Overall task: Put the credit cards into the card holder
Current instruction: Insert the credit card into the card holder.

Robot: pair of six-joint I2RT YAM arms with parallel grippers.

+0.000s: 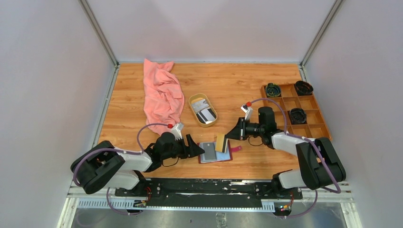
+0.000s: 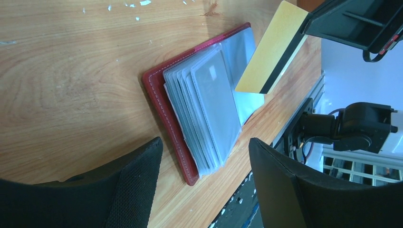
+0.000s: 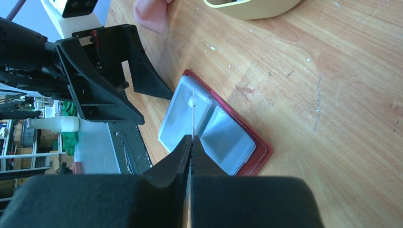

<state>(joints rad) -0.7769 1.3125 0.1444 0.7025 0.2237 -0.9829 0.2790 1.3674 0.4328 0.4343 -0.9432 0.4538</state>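
**Gold card** [image 2: 272,51]
- Look: thin flat plastic with a gold face and a dark stripe along one long side.
- Handling (judged): light and stiff, with slick faces. It should go in edge-first without buckling, but it could slide in a loose pinch.
- Best hold: across both faces near one short end, so the far end is free to enter a sleeve.
- The right gripper [image 1: 233,134] holds it this way, jaws clamped together on the card's upper end.
- Position: the card hangs tilted, its low corner over the open card holder [image 1: 209,153] at lower centre of the top view. I cannot tell whether the corner touches the holder.
- In the right wrist view the card shows only edge-on, as a thin line between the fingers.

**Card holder**
- It lies open and flat on the tabletop [image 1: 247,85].
- Look: dark red leather-like cover with a stitched rim, and a fan of clear plastic sleeves inside.
- Handling (judged): the sleeves look soft and floppy. They will probably shift or lift when a card edge presses in, so the cover likely needs pinning down.

**Left gripper** [image 2: 205,142]
- Its jaws are apart with nothing between them.
- It sits low at the holder's left end in the top view. No contact is confirmed.

**Other credit cards** [image 1: 205,115]
- They lie flat in the oval tan dish [image 1: 190,105] at the centre of the top view, well apart from the holder.
- Lying flat and slick, they will probably be awkward to lift.
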